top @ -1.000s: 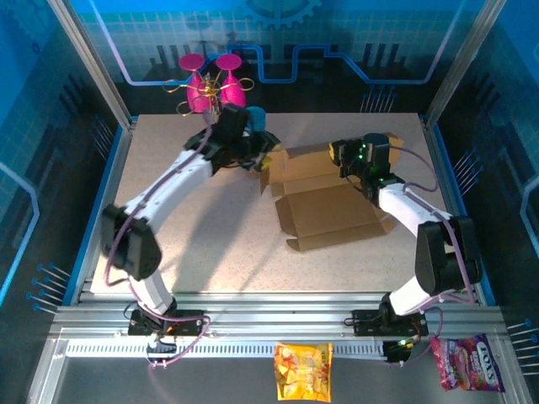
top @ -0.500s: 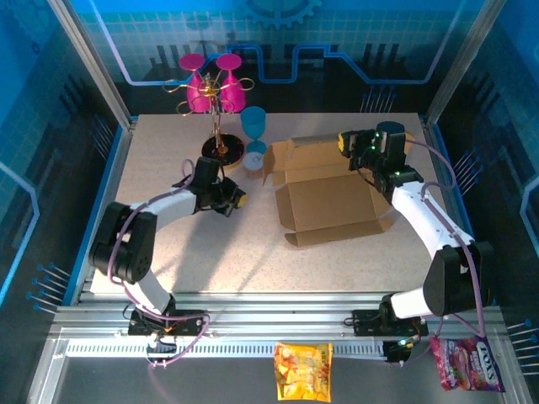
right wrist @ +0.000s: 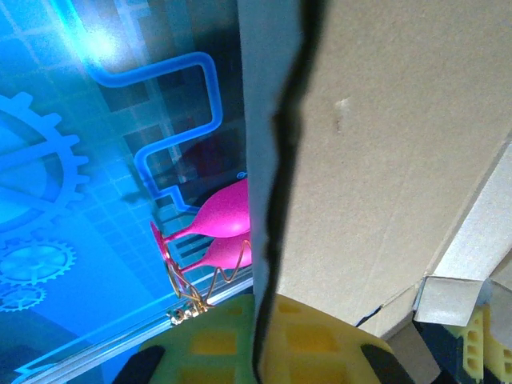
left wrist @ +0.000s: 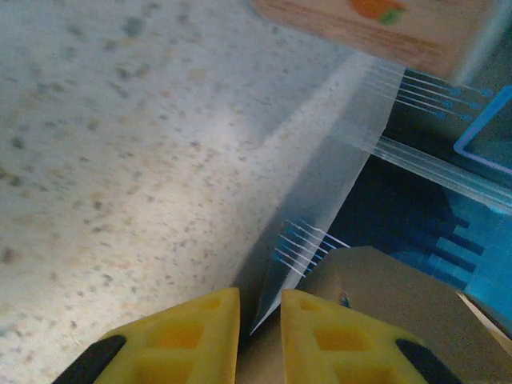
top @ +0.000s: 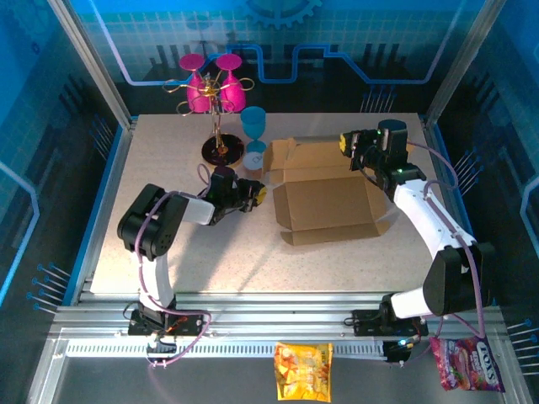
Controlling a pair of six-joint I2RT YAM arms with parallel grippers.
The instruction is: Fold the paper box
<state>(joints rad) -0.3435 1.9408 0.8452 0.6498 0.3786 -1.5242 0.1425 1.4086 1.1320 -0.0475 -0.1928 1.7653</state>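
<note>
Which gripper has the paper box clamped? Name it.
The right gripper: it is shut on the far wall of the paper box, with cardboard edge-on between its fingers. The left gripper sits by the left flap, with a bare gap between its fingers.

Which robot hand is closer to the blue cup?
Left. The left gripper lies just in front of the blue cup; the right gripper is farther right, pinching the paper box.

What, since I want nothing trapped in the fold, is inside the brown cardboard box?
Bare cardboard floor, no objects, shows inside the brown cardboard box; the speckled table beneath it is covered.
</note>
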